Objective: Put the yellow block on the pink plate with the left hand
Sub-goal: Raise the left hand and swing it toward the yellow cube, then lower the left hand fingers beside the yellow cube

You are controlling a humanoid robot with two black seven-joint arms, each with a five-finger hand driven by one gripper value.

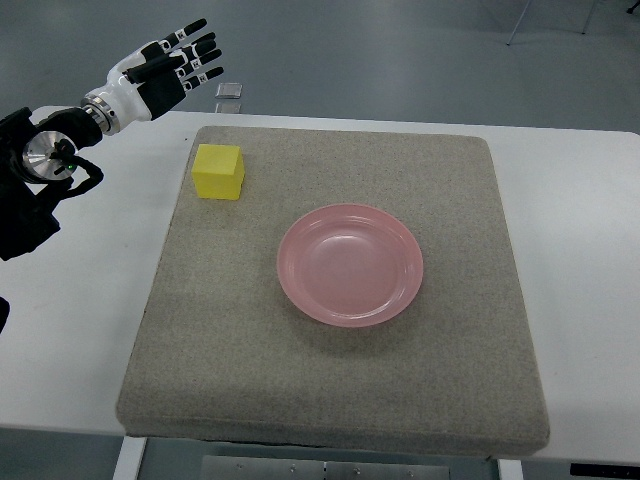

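Observation:
A yellow block (218,171) sits on the grey mat (340,380) near its far left corner. A pink plate (350,264), with nothing on it, lies at the middle of the mat, to the right of and nearer than the block. My left hand (172,65) hovers beyond and left of the block, above the table's far left edge. Its fingers are stretched out and hold nothing. The hand is apart from the block.
The mat lies on a white table (80,300). A small clear square object (230,90) lies on the floor beyond the table's far edge. My left arm's dark joints (40,170) fill the left edge.

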